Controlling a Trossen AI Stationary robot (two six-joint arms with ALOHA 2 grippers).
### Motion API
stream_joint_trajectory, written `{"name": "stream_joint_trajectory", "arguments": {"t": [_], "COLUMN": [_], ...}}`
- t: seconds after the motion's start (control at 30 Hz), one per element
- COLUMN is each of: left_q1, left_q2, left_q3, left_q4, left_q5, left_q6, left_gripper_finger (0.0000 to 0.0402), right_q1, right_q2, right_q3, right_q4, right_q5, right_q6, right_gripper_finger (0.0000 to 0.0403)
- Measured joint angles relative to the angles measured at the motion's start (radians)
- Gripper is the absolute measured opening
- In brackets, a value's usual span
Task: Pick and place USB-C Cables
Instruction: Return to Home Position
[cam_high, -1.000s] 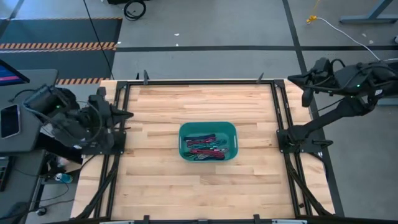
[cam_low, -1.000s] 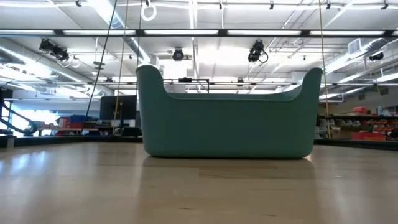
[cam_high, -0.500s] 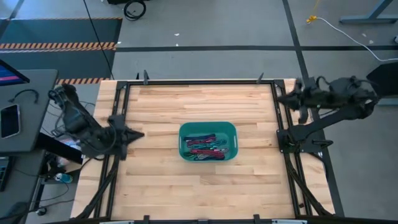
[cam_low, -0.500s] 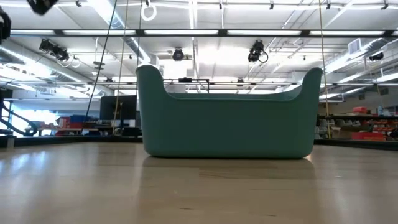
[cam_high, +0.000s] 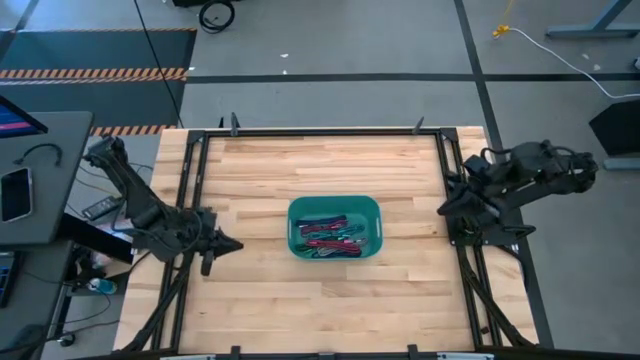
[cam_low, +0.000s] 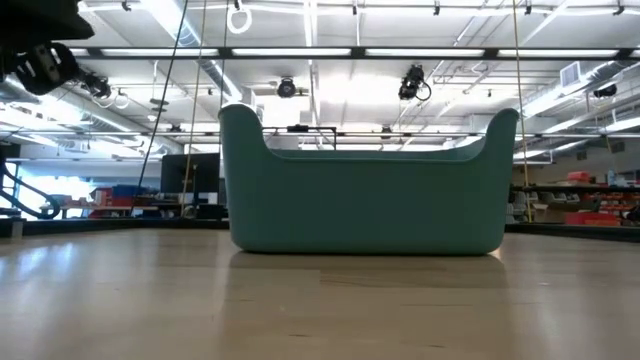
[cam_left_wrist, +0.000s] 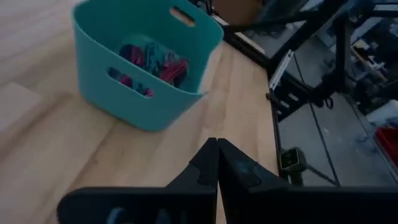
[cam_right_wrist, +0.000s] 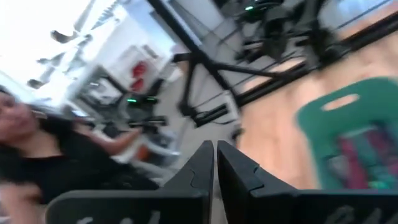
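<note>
left arm (cam_high: 140, 200): I see it stretched in from the left side of the desk (cam_high: 260, 170), crossing the black frame rail (cam_high: 190, 180) there
left tool (cam_high: 224, 245): out over the left part of the desk, pointing toward the green bin (cam_high: 294, 226) and well apart from it; through its wrist camera I see the two fingers (cam_left_wrist: 204, 169) pressed together tip to tip, gripping nothing
green bin: upright on the wood near the middle of the desk, between the two arms; from the low camera its long wall fills the centre of my screen, with a raised end on either side
USB-C cables (cam_high: 328, 238): every one I can make out lies inside the green bin, a loose tangle of magenta, purple and cyan strands on its floor; I cannot count them
right tool (cam_high: 450, 205): at the right edge of the desk, over the frame rail on that side, well apart from the green bin; on its wrist camera the fingers (cam_right_wrist: 200, 169) lie closed against each other, holding nothing
person (cam_right_wrist: 56, 162): in a dark top, beyond the desk on the right wrist camera, too blurred for me to tell more
</note>
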Motion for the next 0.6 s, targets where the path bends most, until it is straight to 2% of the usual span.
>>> {"name": "stream_joint_trajectory", "arguments": {"t": [0.07,0.17,0.3,0.47,0.53,0.6], "left_q1": [0.002,0.015,0.048,0.148,0.205,0.270], "left_q2": [0.000,-0.001,-0.001,-0.001,-0.003,-0.018], "left_q3": [-0.007,-0.007,-0.007,-0.007,-0.007,-0.007], "left_q4": [0.015,0.042,0.128,0.301,0.358,0.385], "left_q5": [-0.017,-0.147,-0.265,-0.263,-0.218,-0.127], "left_q6": [-0.003,0.056,0.300,0.657,0.774,0.862], "left_gripper_finger": [0.0006,0.0006,0.0007,0.0007,0.0007,0.0007], "right_q1": [0.000,0.000,0.000,0.000,0.000,0.000], "right_q2": [0.001,0.001,0.001,-0.012,-0.033,-0.070], "right_q3": [0.000,0.000,0.000,0.000,0.000,0.000], "right_q4": [0.043,0.151,0.295,0.320,0.299,0.244], "right_q5": [-0.012,-0.088,-0.376,-0.694,-0.754,-0.757], "right_q6": [0.014,-0.096,-0.273,-0.462,-0.509,-0.544], "right_gripper_finger": [0.0026,0.0027,0.0027,0.0028,0.0028,0.0028]}}
